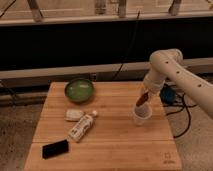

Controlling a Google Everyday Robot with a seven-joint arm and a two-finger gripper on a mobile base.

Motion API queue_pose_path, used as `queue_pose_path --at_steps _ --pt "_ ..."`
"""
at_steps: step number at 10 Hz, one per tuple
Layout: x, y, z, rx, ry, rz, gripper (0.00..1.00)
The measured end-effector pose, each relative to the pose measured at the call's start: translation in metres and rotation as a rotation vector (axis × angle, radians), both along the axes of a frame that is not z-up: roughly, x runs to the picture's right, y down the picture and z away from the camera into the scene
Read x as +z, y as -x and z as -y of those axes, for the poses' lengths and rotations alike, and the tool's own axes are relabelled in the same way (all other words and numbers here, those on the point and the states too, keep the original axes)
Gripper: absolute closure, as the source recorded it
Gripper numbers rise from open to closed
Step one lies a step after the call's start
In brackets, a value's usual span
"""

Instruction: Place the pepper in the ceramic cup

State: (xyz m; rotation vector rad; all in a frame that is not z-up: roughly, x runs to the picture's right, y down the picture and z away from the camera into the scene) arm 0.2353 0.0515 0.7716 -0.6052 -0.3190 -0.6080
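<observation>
The dark red-brown pepper (141,100) hangs tilted in my gripper (144,96), just above the rim of the whitish ceramic cup (141,116). The cup stands upright on the right part of the wooden table (115,140). My white arm (170,70) reaches in from the right and bends down to the gripper. The gripper is shut on the pepper's upper end. The pepper's lower tip is at or just over the cup's mouth.
A green bowl (79,90) stands at the table's back left. A small pale packet (73,115), a white bottle (82,126) lying on its side and a black phone (55,148) lie at the front left. A blue object (167,93) sits off the table's right edge.
</observation>
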Motion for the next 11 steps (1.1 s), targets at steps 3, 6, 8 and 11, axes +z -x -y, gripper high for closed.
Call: queue_pose_path --at_steps 3,6,8,11 --pt "-0.013 -0.008 -0.013 -0.01 0.02 -0.01 0.58" --pt "-0.021 -0.004 -0.023 -0.033 0.038 0.008 0.27" --pt "-0.025 0.003 -0.026 -0.045 0.044 0.027 0.2" --pt "-0.028 0.007 -0.027 -0.044 0.045 0.046 0.22"
